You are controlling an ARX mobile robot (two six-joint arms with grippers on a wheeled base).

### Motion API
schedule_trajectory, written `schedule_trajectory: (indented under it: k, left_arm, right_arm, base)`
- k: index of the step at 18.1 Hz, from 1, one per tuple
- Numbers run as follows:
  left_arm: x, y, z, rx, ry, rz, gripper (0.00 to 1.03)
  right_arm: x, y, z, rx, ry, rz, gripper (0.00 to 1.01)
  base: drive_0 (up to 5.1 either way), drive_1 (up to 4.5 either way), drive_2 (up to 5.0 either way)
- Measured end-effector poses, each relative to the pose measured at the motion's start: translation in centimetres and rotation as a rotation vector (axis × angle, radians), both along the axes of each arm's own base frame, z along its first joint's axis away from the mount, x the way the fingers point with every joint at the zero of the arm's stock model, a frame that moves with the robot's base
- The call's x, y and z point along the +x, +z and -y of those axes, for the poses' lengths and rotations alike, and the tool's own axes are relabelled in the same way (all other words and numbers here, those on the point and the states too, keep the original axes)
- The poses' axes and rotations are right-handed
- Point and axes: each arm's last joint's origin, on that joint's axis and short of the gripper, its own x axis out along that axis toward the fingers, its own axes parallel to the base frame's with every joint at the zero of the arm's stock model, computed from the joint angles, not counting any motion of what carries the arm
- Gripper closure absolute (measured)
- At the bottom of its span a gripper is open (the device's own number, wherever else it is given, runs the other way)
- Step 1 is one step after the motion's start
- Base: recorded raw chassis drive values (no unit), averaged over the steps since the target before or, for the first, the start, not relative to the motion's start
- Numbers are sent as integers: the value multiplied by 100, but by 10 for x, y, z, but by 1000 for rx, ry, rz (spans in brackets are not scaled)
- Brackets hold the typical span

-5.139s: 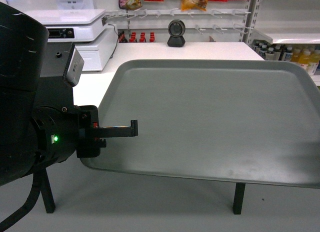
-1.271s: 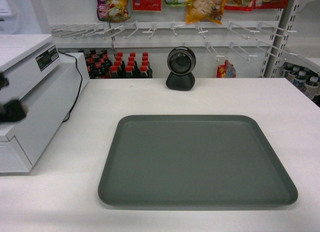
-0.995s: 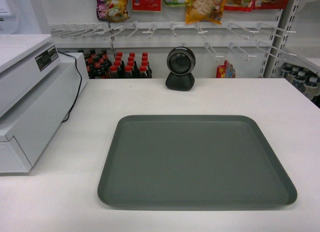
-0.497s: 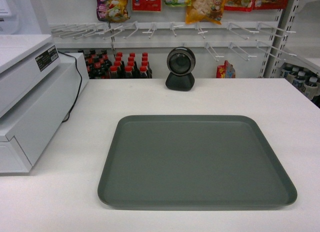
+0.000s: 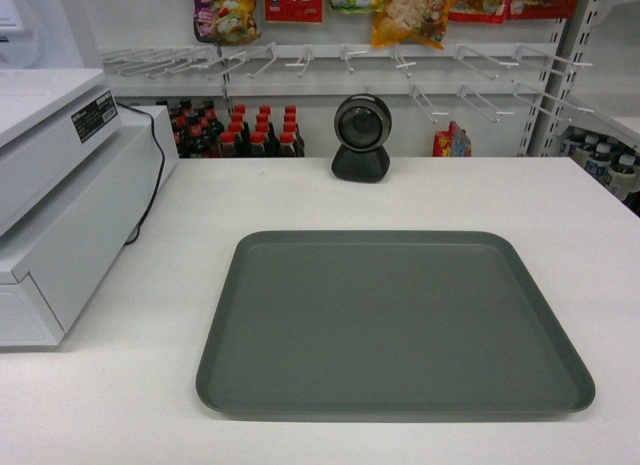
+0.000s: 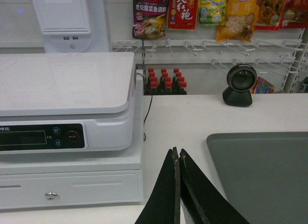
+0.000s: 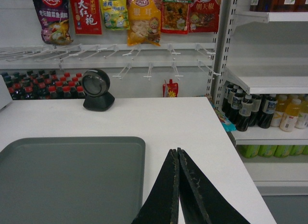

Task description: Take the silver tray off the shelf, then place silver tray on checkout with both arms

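The silver tray (image 5: 395, 320) lies flat on the white checkout (image 5: 300, 200), empty, with nothing touching it. No arm shows in the head view. In the left wrist view my left gripper (image 6: 176, 154) is shut and empty, raised to the left of the tray (image 6: 269, 171). In the right wrist view my right gripper (image 7: 176, 154) is shut and empty, to the right of the tray (image 7: 67, 180). The shelf the tray came from is out of view.
A white register machine (image 5: 60, 195) stands at the counter's left, a black cable beside it. A small round black device (image 5: 361, 137) sits at the counter's back. Behind are hooks with snack bags (image 5: 405, 7) and bottles (image 5: 235, 133). Drink shelves (image 7: 269, 108) stand on the right.
Five seconds ago the left gripper held the tray in front of the counter. Now the tray rests flat on it, both arms are gone from the head view, and the last second shows no movement.
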Motion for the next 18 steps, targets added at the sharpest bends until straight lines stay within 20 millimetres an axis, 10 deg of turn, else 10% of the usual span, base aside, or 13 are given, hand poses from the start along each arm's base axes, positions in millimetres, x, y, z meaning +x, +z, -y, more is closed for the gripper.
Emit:
schedule_trajectory:
  k: [18]
  left_arm:
    - [-26, -4, 0, 0, -1, -13, 102]
  right_arm:
    - [-26, -3, 0, 0, 1, -9, 99]
  base:
    - [0, 0, 0]
